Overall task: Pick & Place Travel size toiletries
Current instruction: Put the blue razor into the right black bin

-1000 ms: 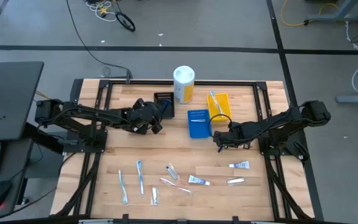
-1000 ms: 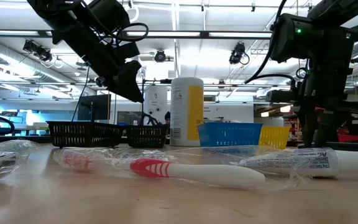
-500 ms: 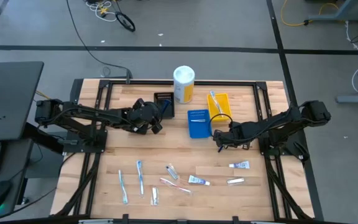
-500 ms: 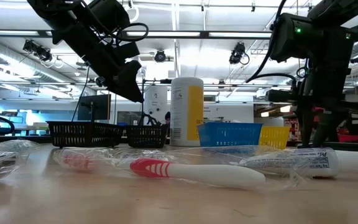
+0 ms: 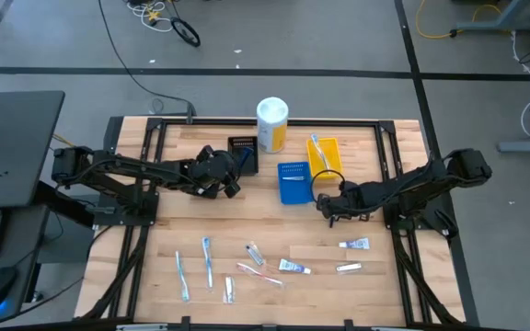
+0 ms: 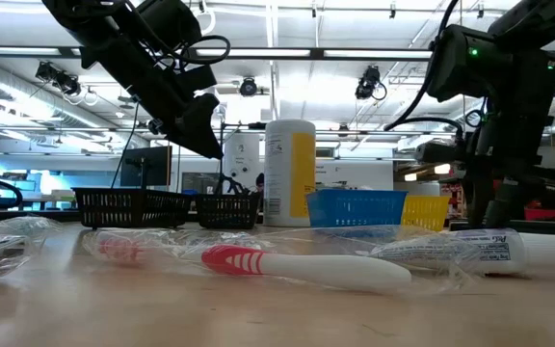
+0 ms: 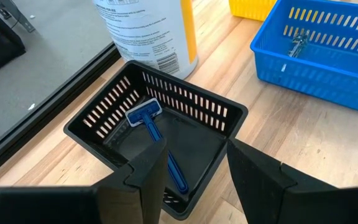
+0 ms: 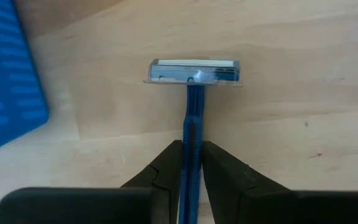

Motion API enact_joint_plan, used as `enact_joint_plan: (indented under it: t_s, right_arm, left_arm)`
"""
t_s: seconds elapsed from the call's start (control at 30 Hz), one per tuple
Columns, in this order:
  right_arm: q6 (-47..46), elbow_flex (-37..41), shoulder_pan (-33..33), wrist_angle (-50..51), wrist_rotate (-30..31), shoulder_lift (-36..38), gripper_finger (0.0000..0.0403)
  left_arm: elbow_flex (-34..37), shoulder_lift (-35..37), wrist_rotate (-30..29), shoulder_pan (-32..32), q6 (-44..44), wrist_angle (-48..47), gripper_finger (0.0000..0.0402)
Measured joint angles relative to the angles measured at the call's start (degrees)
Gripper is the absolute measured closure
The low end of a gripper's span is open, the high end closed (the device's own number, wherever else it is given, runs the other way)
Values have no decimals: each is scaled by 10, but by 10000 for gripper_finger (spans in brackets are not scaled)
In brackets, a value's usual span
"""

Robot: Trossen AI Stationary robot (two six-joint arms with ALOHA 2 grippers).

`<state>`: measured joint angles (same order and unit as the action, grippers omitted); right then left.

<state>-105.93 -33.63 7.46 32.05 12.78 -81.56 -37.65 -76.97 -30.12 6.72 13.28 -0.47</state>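
Blue razor (image 8: 193,93) — pinched between right gripper (image 8: 191,163) fingers

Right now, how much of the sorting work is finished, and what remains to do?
Done: one razor lies in the black tray, and a toothbrush in the yellow tray. In hand: the right gripper is shut on another razor beside the blue tray; the left gripper is open over the black tray. Left: toothbrushes and tubes along the table's near edge.
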Motion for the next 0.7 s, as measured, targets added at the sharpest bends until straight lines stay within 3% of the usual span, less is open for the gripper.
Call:
enact_joint_plan:
  t_s: [0.7]
  right_arm:
    - [151, 5, 11, 6, 26, 28, 357]
  left_arm:
    - [0, 0, 0, 0, 0, 0, 228]
